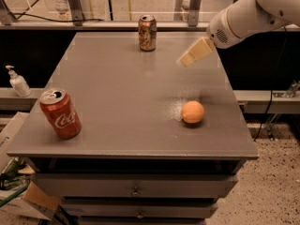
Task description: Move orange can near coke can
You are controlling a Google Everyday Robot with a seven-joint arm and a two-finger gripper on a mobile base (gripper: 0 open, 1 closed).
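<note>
Three things stood on the grey counter (122, 88). The orange can (147, 33) was upright at the far edge, a little left of the middle. The coke can (60, 114) was upright near the front left corner, well apart from the orange can. A round orange fruit (192, 112) lay toward the near right.

The white arm (243, 18) reached in from the upper right. Its pale end effector (185, 60) hung above the far right part of the counter, pointing down and to the left. It was right of the orange can and apart from it, touching nothing. Whether the end effector was spread or pressed together could not be told.

A white pump bottle (18, 82) stood on a ledge to the left of the counter. Drawers (136, 190) with small handles sat under the counter's front edge.
</note>
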